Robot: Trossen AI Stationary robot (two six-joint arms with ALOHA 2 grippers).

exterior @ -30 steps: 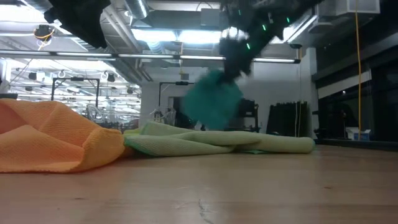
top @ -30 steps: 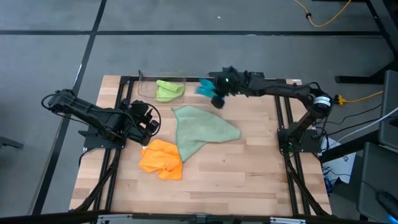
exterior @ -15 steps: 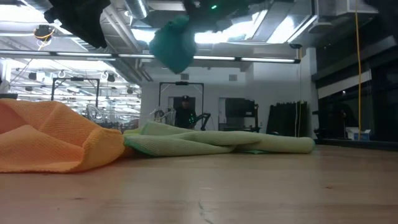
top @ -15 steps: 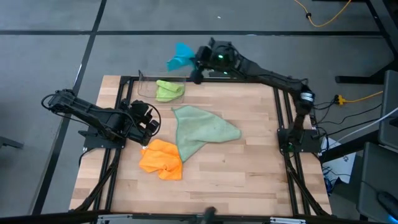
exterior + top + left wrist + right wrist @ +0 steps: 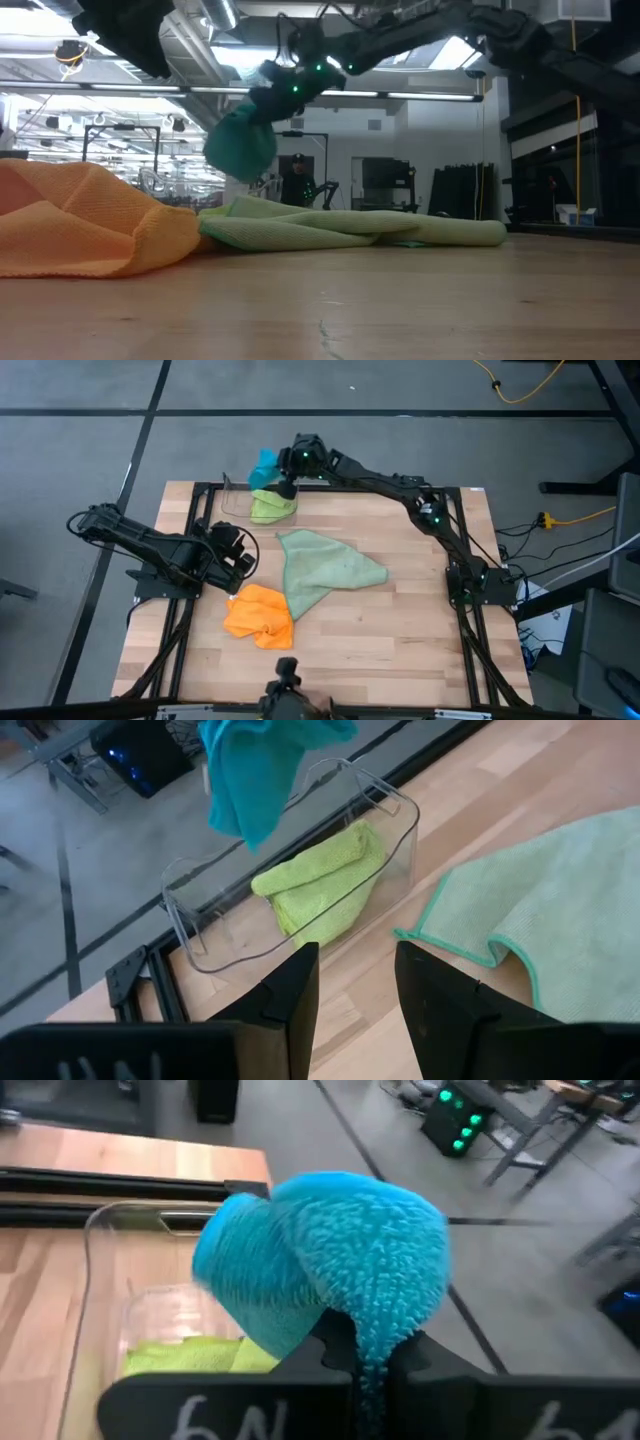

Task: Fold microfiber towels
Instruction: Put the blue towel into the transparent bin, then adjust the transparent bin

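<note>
The teal blue towel (image 5: 266, 460) hangs bunched in the air, clamped between the closed fingers of the right gripper (image 5: 287, 470), above the clear plastic bin (image 5: 235, 503) at the table's far edge, toward eleven o'clock from the table's middle in the high view. In the right wrist view the cloth (image 5: 325, 1265) drapes over both dark fingers, with the bin's rim (image 5: 100, 1220) below it. The lime green towel (image 5: 272, 506) lies folded inside that bin; the left wrist view shows it (image 5: 320, 880) resting against the bin's wall, with the teal cloth (image 5: 255, 765) suspended above.

The pale sage green towel (image 5: 325, 570) lies spread and loosely folded at the centre of the wooden table (image 5: 400, 640). The orange towel (image 5: 262, 616) sits crumpled at its seven o'clock, touching its lower corner.

The left gripper (image 5: 243, 555) waits raised at the table's nine o'clock side, just beside the orange towel, its fingers (image 5: 290, 995) standing apart and holding nothing. The right arm (image 5: 400, 490) reaches from the three o'clock side across the far edge to the bin.
</note>
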